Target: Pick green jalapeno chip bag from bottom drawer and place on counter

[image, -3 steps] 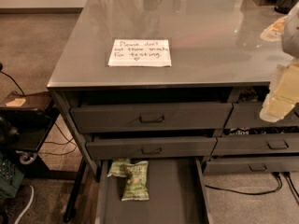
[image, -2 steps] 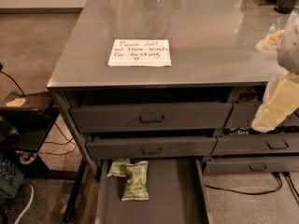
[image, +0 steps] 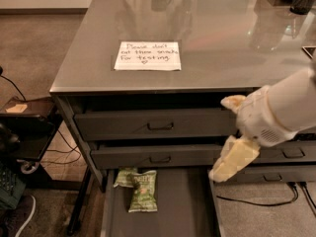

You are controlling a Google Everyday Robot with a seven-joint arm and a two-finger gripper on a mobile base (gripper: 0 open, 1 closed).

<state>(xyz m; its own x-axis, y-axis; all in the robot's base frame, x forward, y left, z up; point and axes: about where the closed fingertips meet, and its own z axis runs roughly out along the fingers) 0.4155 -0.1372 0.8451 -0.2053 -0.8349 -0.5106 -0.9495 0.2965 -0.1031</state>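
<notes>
From the one camera view, the counter (image: pixel 222 33) is gleaming grey, and a white handwritten note (image: pixel 147 56) is lying flat near its front edge. Below it, two drawer fronts with small handles (image: pixel 160 126) are sitting slightly ajar. The bottom drawer (image: pixel 182 209) is standing pulled out. The green bag (image: pixel 143 191) is lying flat on its floor near the back left, with its logo end toward the cabinet. A paler bag (image: pixel 123 177) is touching it on the left and is half tucked under the drawer above. The gripper (image: pixel 224 138) is hanging at the right, in front of the drawer fronts and above the bottom drawer's right wall. Its cream fingers (image: pixel 234 159) are spreading wide and holding nothing, well apart from the green bag.
</notes>
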